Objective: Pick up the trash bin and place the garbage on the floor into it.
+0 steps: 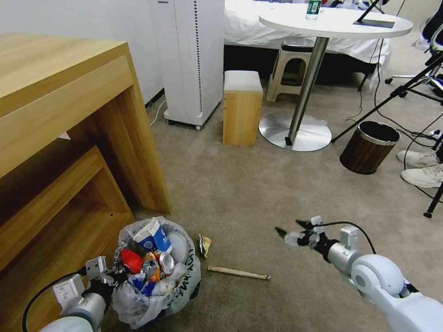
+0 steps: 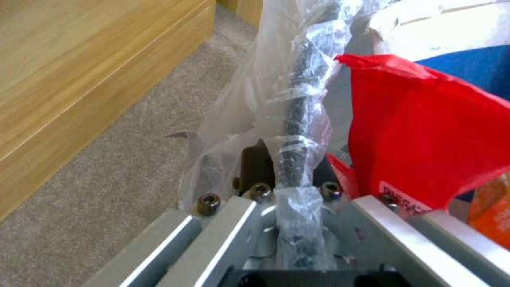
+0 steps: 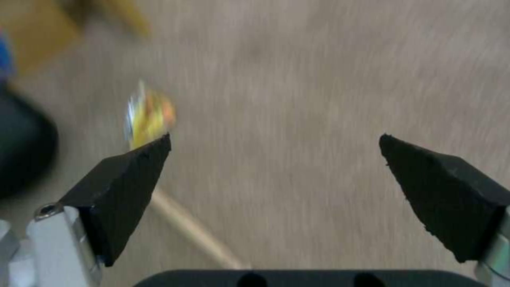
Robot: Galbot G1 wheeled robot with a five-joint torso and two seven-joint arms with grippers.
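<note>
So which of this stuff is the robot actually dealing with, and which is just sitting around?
Job: trash bin, held by left gripper; wooden stick; yellow wrapper; open right gripper.
Just there: wood-grain bin, stool, round table.

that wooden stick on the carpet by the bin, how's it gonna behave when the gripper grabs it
The wooden stick looks thin and straight, so probably stiff and light. It seems rounded and may roll between the fingers of the open right gripper. Lying flat on the carpet, it leaves little room underneath.
</note>
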